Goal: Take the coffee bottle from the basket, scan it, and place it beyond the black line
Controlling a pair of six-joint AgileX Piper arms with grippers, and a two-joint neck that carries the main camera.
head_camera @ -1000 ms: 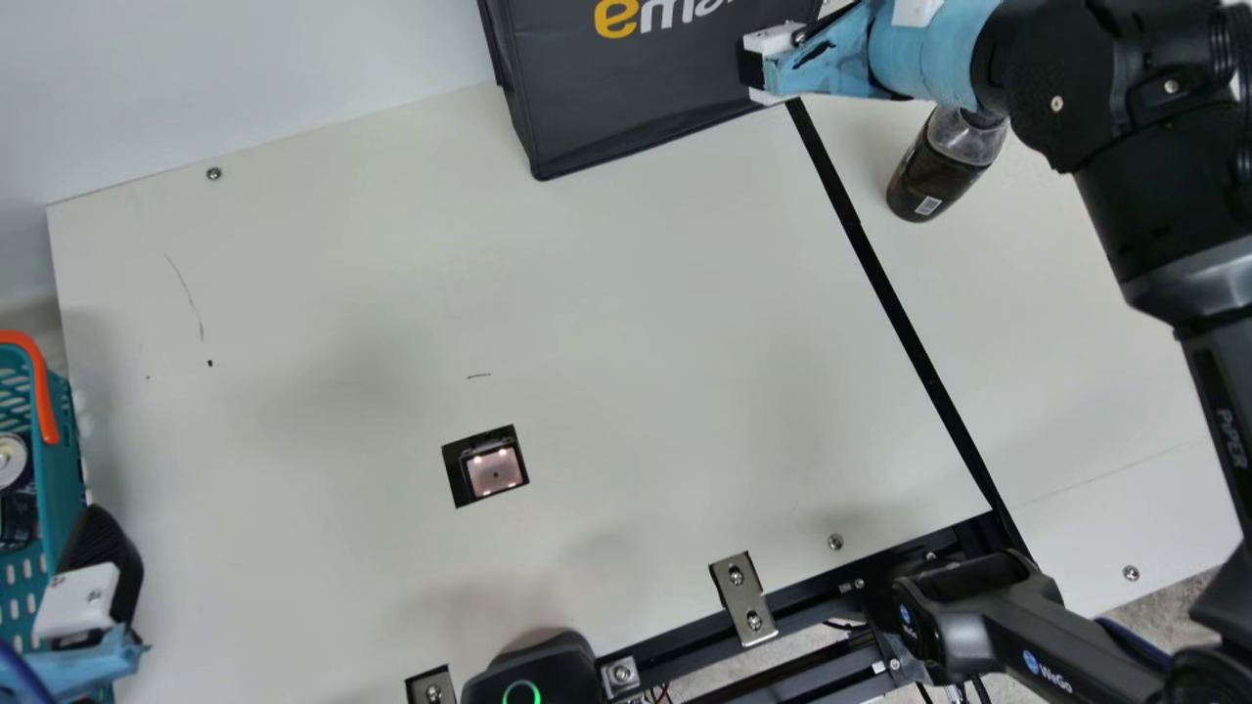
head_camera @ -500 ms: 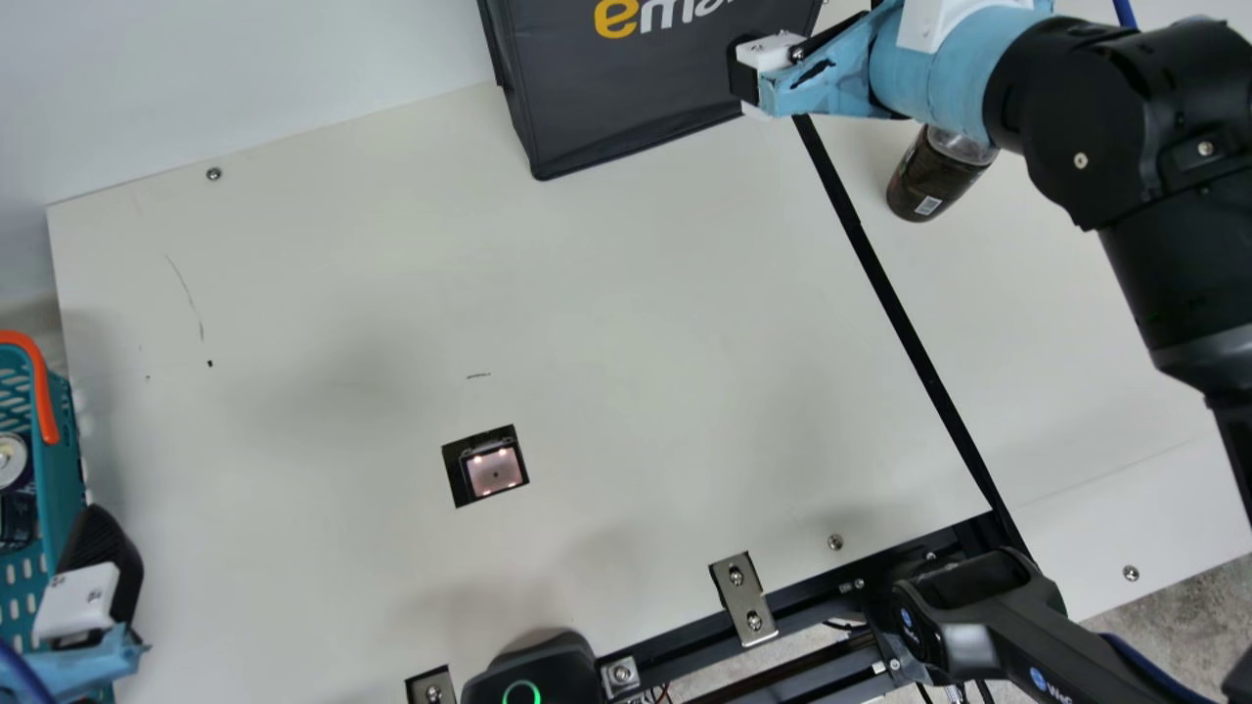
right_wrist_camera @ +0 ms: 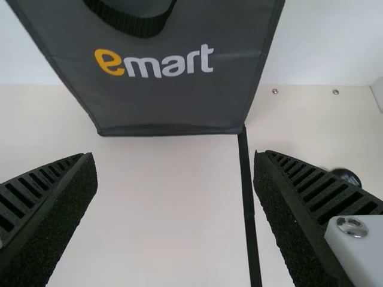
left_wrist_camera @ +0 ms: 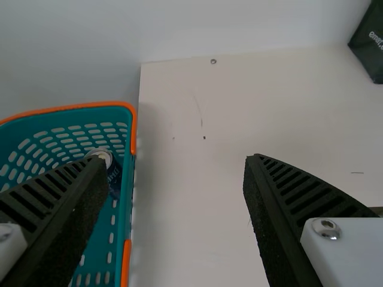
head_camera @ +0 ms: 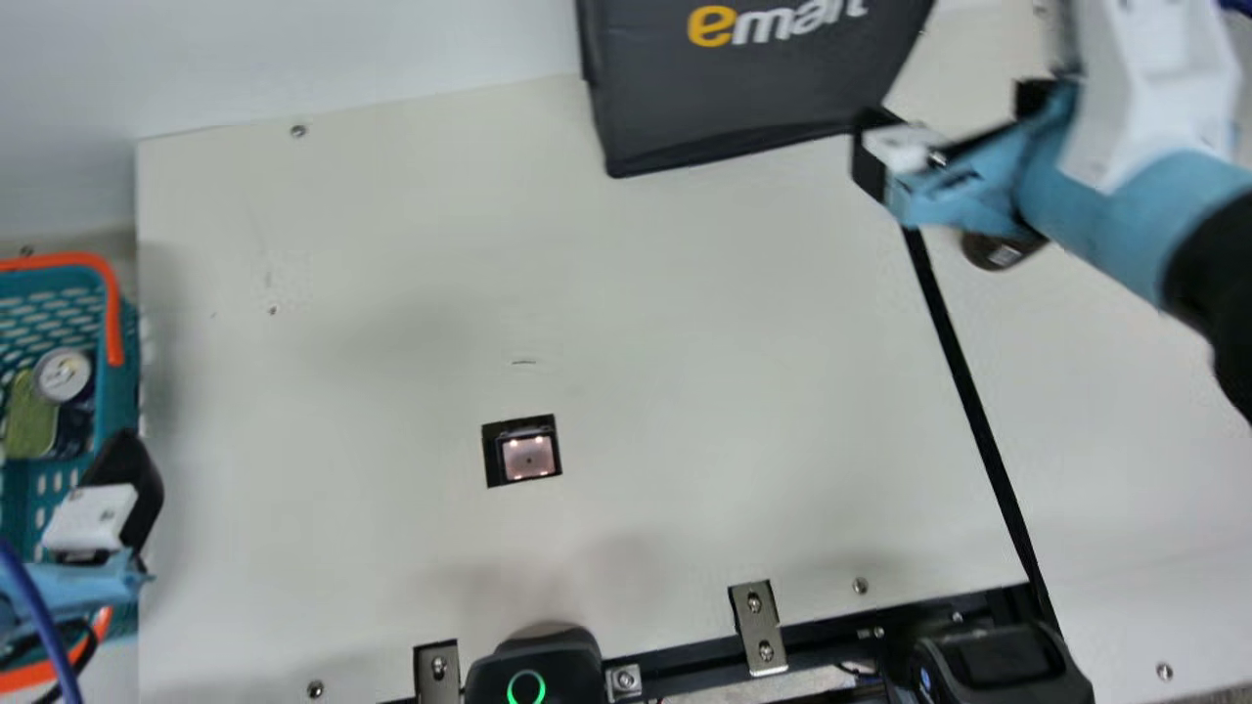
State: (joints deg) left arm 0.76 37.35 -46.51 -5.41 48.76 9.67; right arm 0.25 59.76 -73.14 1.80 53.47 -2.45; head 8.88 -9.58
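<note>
The teal basket [head_camera: 125, 391] with its orange rim and handles sits at the left edge of the table [head_camera: 391, 244]. In it lie a can [head_camera: 64, 376] with a silver top and dark side and, beside that, a yellow-green item [head_camera: 31, 416], too blurred to name with confidence. The left hand [head_camera: 132, 484] is spread wide; in its wrist view one finger is over the basket, the other over the table. The dark grey bag [head_camera: 734, 108] stands at the table's far side, its lower corner at the end of the black line [head_camera: 963, 381]. Near that corner is the right hand [head_camera: 875, 156], its fingers well apart. The coffee bottle [head_camera: 1000, 252] is on the table beyond the line, partly hidden behind the right hand's blue-wrapped mount.
</note>
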